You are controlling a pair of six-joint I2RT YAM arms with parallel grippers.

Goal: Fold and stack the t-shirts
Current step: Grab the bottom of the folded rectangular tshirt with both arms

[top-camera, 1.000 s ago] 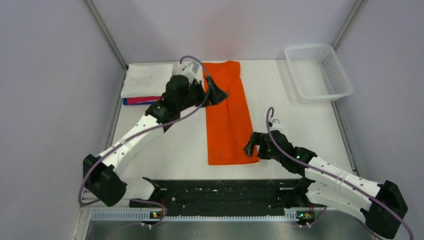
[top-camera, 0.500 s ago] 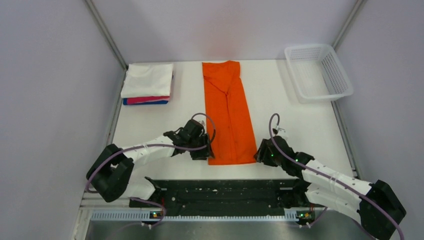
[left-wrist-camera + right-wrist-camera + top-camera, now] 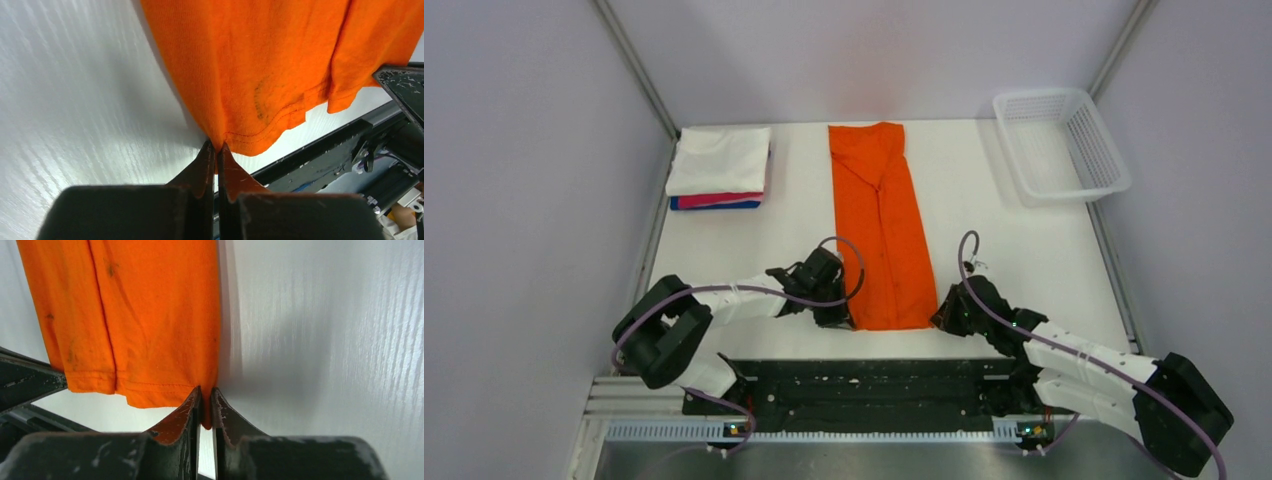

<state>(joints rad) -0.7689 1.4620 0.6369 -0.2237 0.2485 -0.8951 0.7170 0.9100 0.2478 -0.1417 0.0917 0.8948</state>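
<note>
The orange t-shirt (image 3: 881,225) lies as a long narrow strip down the middle of the white table (image 3: 1024,250), its hem toward the arms. My left gripper (image 3: 841,318) is shut on the hem's near left corner; in the left wrist view the orange t-shirt (image 3: 260,65) is pinched between the closed fingertips of the left gripper (image 3: 216,146). My right gripper (image 3: 941,318) is shut on the near right corner, and the orange t-shirt (image 3: 150,315) shows pinched in the right gripper (image 3: 206,391). A stack of folded t-shirts (image 3: 720,166), white over pink-red and blue, sits at the far left.
A white mesh basket (image 3: 1060,143) stands at the far right corner of the table. The black rail (image 3: 874,385) that carries the arm bases runs along the near edge, just in front of the shirt's hem. Grey walls close in left, right and back.
The left arm has swung from the shirt's far end down to its near left corner. The right gripper slid in to the near right corner. Both grippers went from open to shut on the hem.
</note>
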